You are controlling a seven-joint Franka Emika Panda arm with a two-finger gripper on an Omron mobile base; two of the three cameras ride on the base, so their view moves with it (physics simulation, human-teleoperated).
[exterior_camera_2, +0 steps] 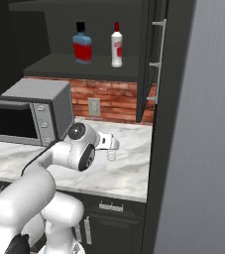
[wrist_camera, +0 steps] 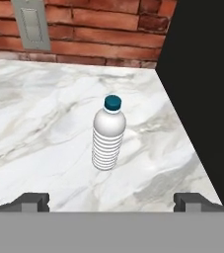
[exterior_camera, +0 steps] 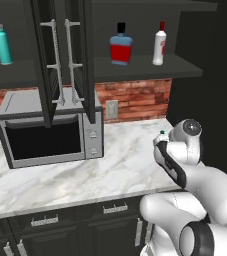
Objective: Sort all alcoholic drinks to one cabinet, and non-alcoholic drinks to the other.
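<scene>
Glossy white rounded arm (exterior_camera: 185, 200) with dark joints.

Blue bottle (exterior_camera_2: 82, 43) and white bottle (exterior_camera_2: 116, 45) stand upright, side by side and apart, on the shelf of the open cabinet (exterior_camera_2: 84, 68). Below, the gripper (exterior_camera_2: 112, 144) hangs over the marble counter (exterior_camera_2: 129, 168), a small clear bottle (exterior_camera_2: 111, 156) just in front of it. Microwave (exterior_camera_2: 32, 111) at left, outlet (exterior_camera_2: 93, 106) on the brick wall.
</scene>
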